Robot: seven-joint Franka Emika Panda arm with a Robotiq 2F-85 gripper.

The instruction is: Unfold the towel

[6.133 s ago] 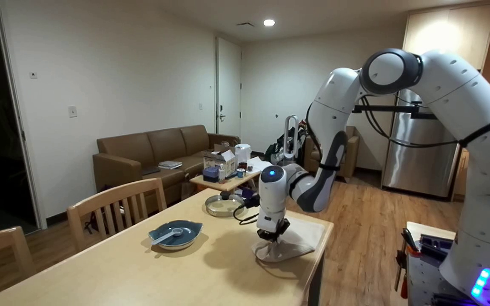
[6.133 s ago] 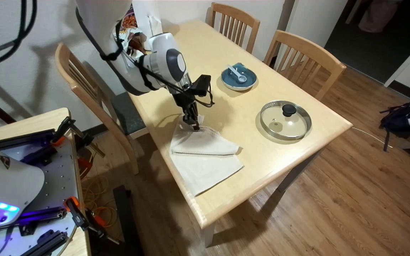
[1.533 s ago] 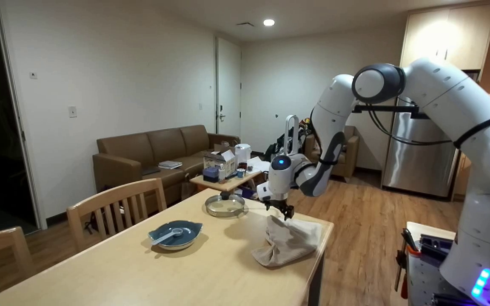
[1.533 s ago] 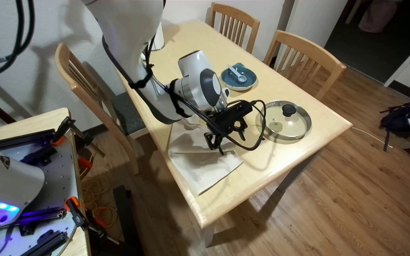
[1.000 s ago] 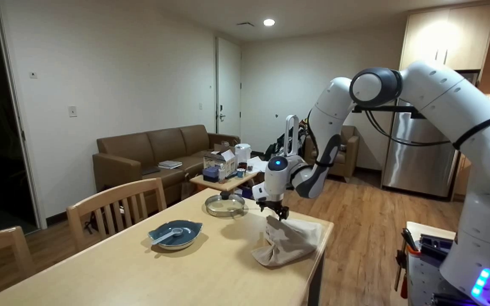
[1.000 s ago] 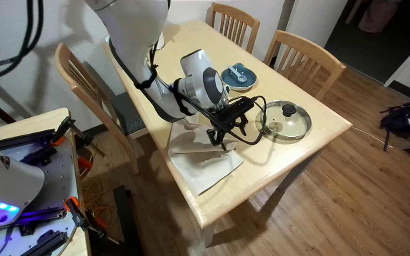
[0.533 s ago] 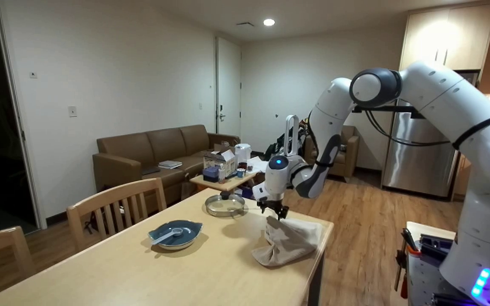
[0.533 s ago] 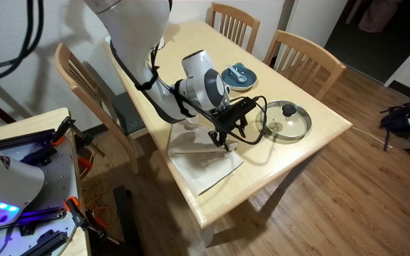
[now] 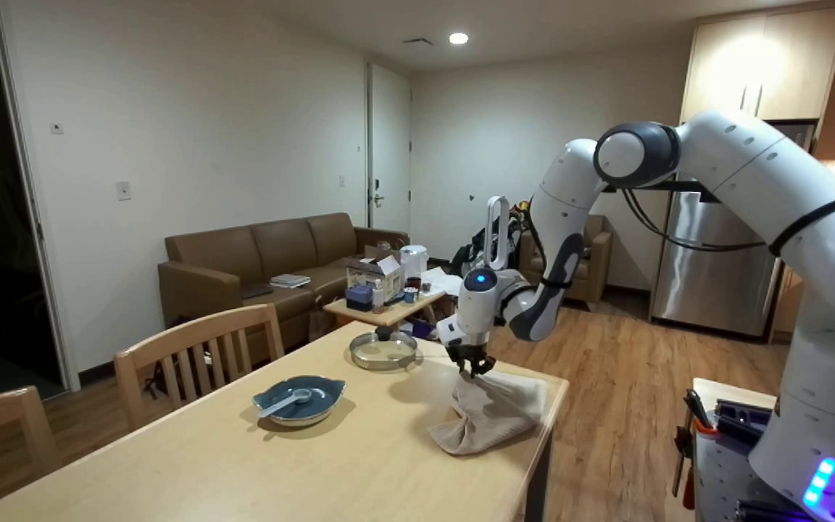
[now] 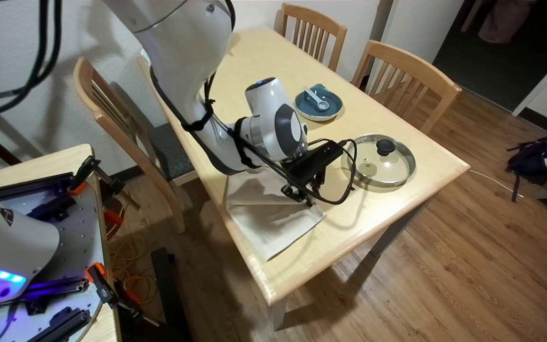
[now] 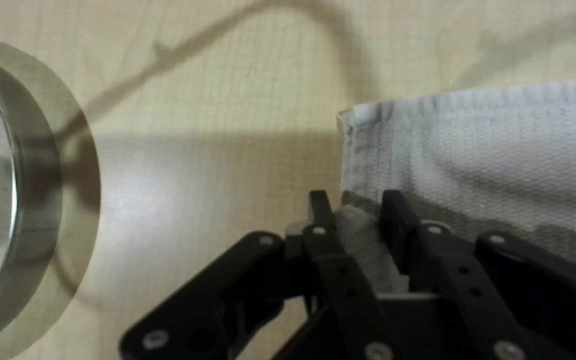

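Pale wooden table in a furnished room. Lower center of the wrist view: black fingers of the gripper stand slightly apart, a gathered fold of the off-white towel between them; whether they clamp it cannot be told. The towel lies partly folded on the table; in an exterior view it occupies the lower center, its long axis, partly hidden by the arm, running steeply downward and leaning right, one corner pointing to the frame's bottom. Only the wrist view resolves the hemmed corner, directed to the upper left, the cloth extending past the right border. At the left border of that view is part of a glass lid with a metal rim; its black knob shows in both exterior views. Farther out, a blue dish contains a pale spoon, handle reaching the rim. Background: brown sofa and steel refrigerator in an exterior view; dark bag at right in an exterior view.
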